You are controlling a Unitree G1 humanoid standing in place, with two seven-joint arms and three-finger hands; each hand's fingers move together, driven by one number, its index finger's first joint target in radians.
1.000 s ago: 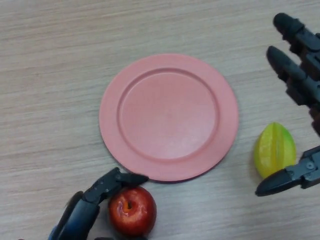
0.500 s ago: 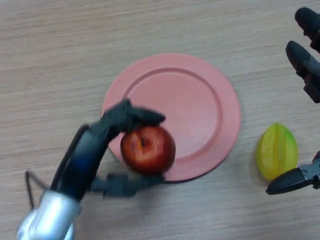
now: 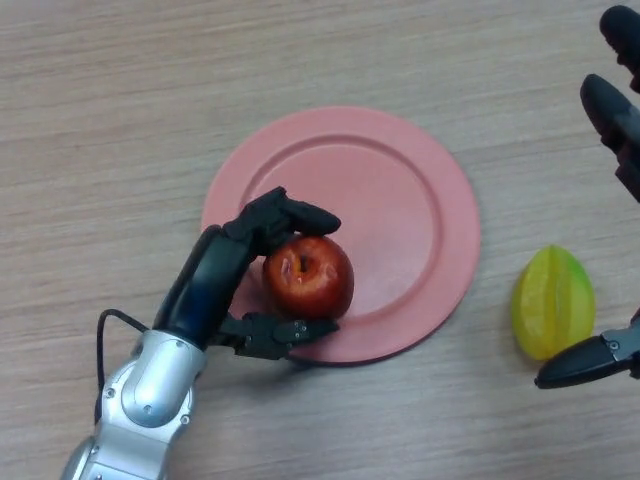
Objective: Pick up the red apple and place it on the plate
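Left hand [image 3: 215,275] grips red apple [image 3: 308,277] over plate [image 3: 400,180], maybe touching.

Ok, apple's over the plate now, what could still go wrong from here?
The left hand grips the apple over the plate's near-left part, well inside the rim; released there, it might roll a little but would likely stay on the plate. The right hand, fingers spread, is well above the yellow fruit and unlikely to nudge it.

- Left hand [image 3: 215,275], fingers curled round red apple [image 3: 308,277], now further in over pink plate [image 3: 420,190], up from table edge.
- Right hand [image 3: 610,110] drifted slightly outward.
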